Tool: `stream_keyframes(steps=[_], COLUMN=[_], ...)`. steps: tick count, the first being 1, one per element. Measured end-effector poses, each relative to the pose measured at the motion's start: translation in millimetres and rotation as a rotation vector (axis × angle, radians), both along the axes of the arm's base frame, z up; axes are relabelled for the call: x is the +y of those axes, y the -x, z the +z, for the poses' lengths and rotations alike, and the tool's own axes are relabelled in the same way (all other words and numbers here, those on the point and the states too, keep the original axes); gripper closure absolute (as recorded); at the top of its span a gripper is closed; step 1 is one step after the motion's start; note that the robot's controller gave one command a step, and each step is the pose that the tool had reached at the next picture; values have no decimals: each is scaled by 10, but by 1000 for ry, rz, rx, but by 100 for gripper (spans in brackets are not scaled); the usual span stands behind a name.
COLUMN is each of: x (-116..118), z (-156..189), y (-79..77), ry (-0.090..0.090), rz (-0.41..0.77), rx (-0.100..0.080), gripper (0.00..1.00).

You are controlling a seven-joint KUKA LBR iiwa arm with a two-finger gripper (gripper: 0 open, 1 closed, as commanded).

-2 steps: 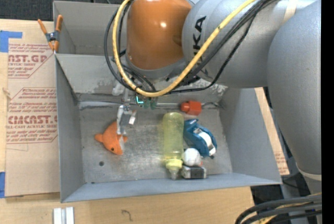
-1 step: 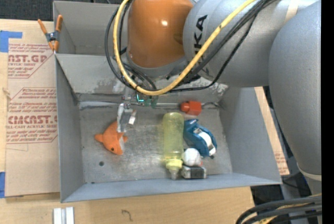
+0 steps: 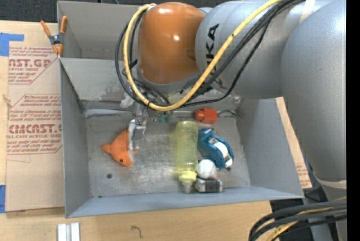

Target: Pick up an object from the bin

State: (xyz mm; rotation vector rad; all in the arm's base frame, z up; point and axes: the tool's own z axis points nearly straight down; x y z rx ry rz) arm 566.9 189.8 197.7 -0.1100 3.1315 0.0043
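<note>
Single camera above the bin, looking down slightly askew, close in, arm entering from right

partly hidden black "kuka" lettering runs along the grey arm.

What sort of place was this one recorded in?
Most likely a robotics lab's bin-picking station: a grey KUKA arm strung with cables reaches into a grey metal bin holding a few small loose things, such as an orange fish-shaped toy and a yellow-green bottle.

Bulky silver-grey metal arm with black KUKA lettering, a glossy orange domed wrist cover, and yellow and black cables looped around that cover
</note>
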Motion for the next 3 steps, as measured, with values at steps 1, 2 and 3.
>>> stream_keyframes(steps=[1, 2, 3], x=[-123, -114, -114], z=[-668, -1175, -1174], y=[28, -85, -85], ry=[2, -6, -6], rz=[105, 362, 362], rx=[2, -28, -28], gripper=[0, 100, 100])
